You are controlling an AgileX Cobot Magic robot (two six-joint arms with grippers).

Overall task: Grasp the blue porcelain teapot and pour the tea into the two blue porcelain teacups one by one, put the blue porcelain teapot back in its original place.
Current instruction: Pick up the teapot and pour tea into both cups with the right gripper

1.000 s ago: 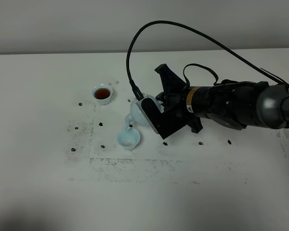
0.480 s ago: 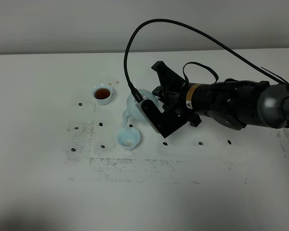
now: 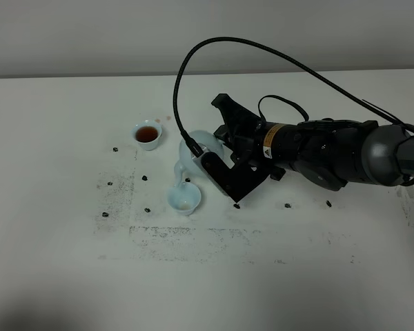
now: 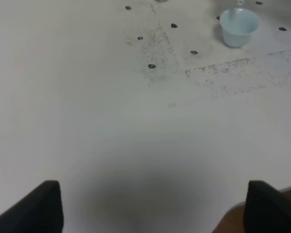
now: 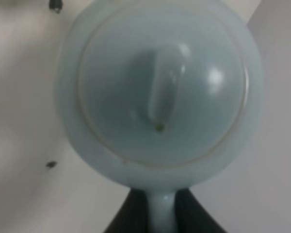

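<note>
- The right gripper (image 5: 161, 217) is clamping the loop handle of the blue porcelain teapot (image 3: 192, 147); it is holding the pot lifted above the white table (image 3: 69, 262); the lid (image 5: 161, 99) is sitting in place
- The pot is tipping forward, its spout pointing down at the nearer teacup (image 3: 185, 198); whether tea is streaming cannot be told
- The farther teacup (image 3: 146, 133) is standing apart to the left of the pot, holding dark reddish tea
- The left gripper (image 4: 157, 211) is hovering over bare table; its fingers (image 4: 48, 206) are standing wide apart, gripping nothing; the nearer teacup is sitting well ahead of it
</note>
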